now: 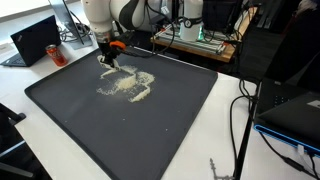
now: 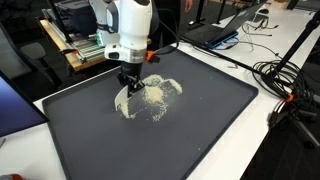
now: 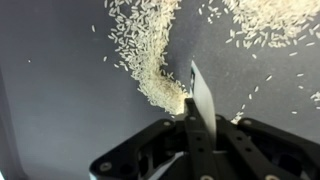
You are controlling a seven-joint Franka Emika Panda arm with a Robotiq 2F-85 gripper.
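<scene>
Nearest the wrist camera, the gripper (image 3: 190,128) is filling the bottom centre of the frame, and the lower edge is cutting off its body. Its jaws are pressing fully together on a thin pale blade (image 3: 201,92). The blade is showing almost edge-on, but an exterior view is showing it as a flat scraper, and its lower end is hiding between the fingers. Just left of the blade's upper end, a heap of rice (image 3: 160,90) is lying against it on the dark mat (image 3: 60,110). Farther up, looser grains are spreading to the upper centre and upper right, where the frame is cutting them off.

In both exterior views the gripper (image 1: 108,58) (image 2: 131,80) is standing at the left edge of the rice (image 1: 128,86) (image 2: 153,97), in the upper left part of the mat (image 1: 170,130) (image 2: 200,130). The blade can be made out below the gripper in one of them, and the top of the frame is cutting off the arm (image 1: 98,15) (image 2: 125,20). Beyond the mat, a laptop (image 1: 35,40) is sitting at the upper left in an exterior view.
</scene>
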